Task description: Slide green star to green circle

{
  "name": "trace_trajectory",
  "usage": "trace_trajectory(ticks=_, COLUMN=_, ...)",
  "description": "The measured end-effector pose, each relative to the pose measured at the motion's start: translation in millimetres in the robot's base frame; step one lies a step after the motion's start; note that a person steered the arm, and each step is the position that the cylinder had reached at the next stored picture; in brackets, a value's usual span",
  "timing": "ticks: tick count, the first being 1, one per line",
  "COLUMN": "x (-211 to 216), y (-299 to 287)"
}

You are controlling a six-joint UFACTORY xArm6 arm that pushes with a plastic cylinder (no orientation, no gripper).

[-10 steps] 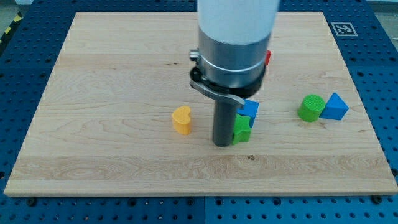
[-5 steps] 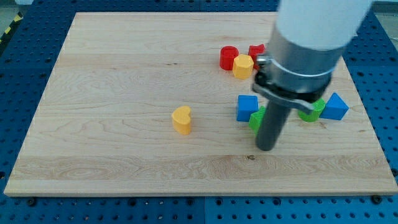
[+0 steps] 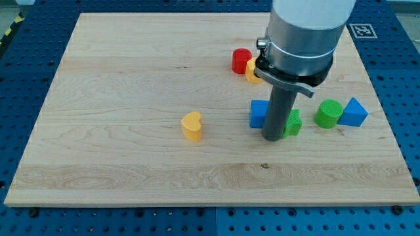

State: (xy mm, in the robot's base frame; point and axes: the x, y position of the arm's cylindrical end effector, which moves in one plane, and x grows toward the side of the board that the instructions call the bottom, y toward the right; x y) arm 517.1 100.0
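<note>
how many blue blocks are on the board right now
2: a blue cube just left of my tip, and a blue triangular block touching the green circle at the view's right. The arm may hide others.

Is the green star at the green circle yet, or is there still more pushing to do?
Nearly there, not finished. The green star sits just on the view's left of the green circle, with a small strip of board showing between them. My tip is right against the star's left side, between it and the blue cube. What is left is a short push toward the view's right until the star touches the circle.
</note>
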Motion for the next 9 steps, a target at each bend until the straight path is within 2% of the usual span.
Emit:
trace_trajectory(ticks=1, x=16.0, y=7.0)
trace_trajectory(ticks=2, x=-2.3, y=12.2)
trace_trajectory(ticks=6, x=-23.3, y=-0.7)
trace_trajectory(ticks=9, x=-27.7, y=33.7)
